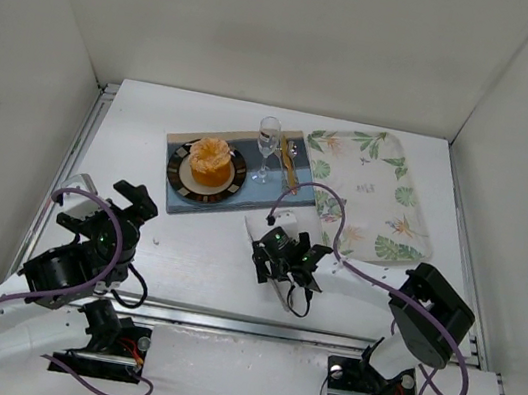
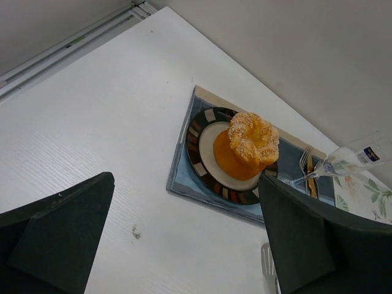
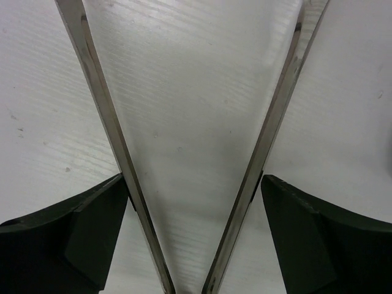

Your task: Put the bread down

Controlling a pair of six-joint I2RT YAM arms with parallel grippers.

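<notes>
On plate (image 1: 178, 169): bread (image 1: 211, 159); wine glass (image 1: 268, 143), cutlery (image 1: 288, 162) beside; tray (image 1: 372, 190) farther right.

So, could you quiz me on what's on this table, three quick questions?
1. True or false: the bread sits on the floral tray.
2. What stands just right of the plate? A) a mug B) a wine glass C) a bottle
3. Fill in: a pair of metal ____ sits between the jaws of the right arm.

Key: 1 false, it is on the plate; 2 B; 3 tongs.
</notes>
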